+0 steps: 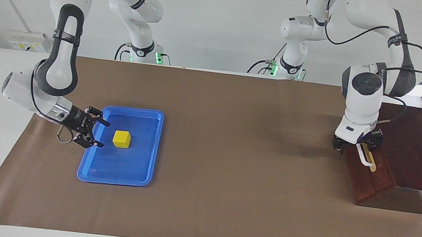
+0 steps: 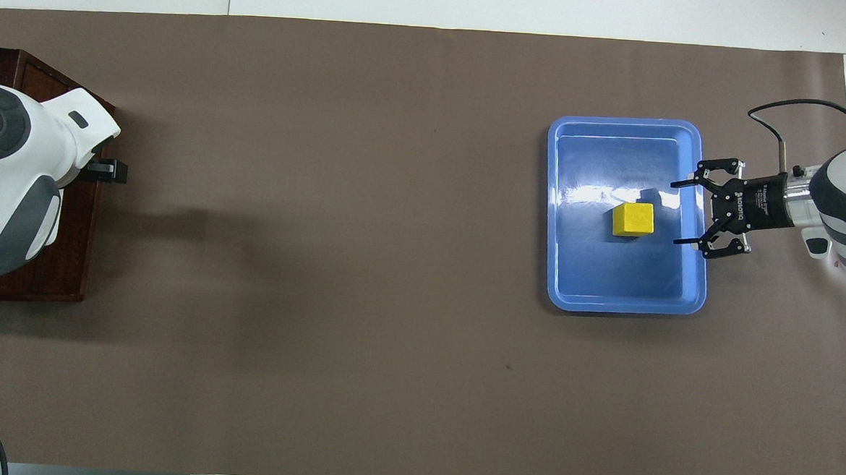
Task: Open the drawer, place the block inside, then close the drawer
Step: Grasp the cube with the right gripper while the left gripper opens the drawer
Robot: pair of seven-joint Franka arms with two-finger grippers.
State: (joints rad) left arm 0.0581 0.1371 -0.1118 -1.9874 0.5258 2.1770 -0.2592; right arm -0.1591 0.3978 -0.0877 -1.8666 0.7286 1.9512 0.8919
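Brown paper mat (image 1: 228, 176) bears glossy tray (image 1: 86, 168), cube block (image 1: 121, 139).

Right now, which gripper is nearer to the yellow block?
Right. The right gripper is open over the blue tray's edge, beside the block; the left gripper is at the drawer handle.

Block (image 1: 121, 139) showing bright yellow. Tray (image 1: 150, 153) glossy blue, white glare patch inside. Table cover (image 1: 230, 156) plain dull brown. Drawer (image 1: 367, 180) front dark reddish-brown wood; handle (image 1: 363, 159) white on yellow strip. Both arms white with dark grey joints; right gripper (image 1: 99, 133) and left gripper (image 1: 355, 145) black.
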